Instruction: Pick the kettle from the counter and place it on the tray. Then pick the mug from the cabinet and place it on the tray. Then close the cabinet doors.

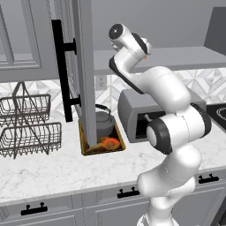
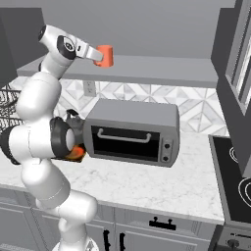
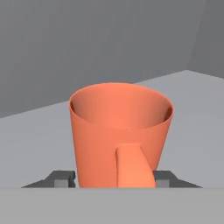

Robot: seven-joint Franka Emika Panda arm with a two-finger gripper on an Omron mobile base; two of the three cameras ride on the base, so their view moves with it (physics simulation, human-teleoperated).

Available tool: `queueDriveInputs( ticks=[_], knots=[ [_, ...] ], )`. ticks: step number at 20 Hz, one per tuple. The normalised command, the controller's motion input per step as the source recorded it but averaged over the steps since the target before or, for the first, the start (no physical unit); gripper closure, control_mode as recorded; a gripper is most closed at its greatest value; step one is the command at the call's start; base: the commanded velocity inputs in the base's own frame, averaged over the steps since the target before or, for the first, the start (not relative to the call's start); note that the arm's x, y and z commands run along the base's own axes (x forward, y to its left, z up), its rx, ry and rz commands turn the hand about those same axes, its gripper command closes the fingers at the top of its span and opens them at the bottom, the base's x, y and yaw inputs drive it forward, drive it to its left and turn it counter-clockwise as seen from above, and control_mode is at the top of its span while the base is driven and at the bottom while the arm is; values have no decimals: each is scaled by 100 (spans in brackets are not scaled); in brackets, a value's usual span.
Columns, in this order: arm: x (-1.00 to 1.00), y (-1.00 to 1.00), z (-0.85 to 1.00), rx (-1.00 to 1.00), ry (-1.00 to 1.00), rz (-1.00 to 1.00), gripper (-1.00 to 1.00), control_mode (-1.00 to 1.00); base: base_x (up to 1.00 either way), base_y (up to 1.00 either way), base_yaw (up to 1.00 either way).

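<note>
Here we have the gripper up inside the cabinet, its finger tips pressed against both sides of the orange-red mug, which stands upright on the grey shelf with its handle facing us. Below, the kettle sits on the tray on the counter. An open cabinet door hangs in front of that tray, the toaster oven stands just beside it, and wire baskets sit further left.
</note>
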Motion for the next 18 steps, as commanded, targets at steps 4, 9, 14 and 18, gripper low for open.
queueDriveInputs(
  ticks=[4,9,14,18],
  knots=[
    [5,-8,-10,2,0,0,100,-100,0,0,0],
    [-25,-2,0,9,0,0,100,-100,0,0,0],
    [-70,0,3,14,0,5,100,-100,0,0,0],
    [-85,0,2,12,0,11,100,-100,0,0,0]
  ],
)
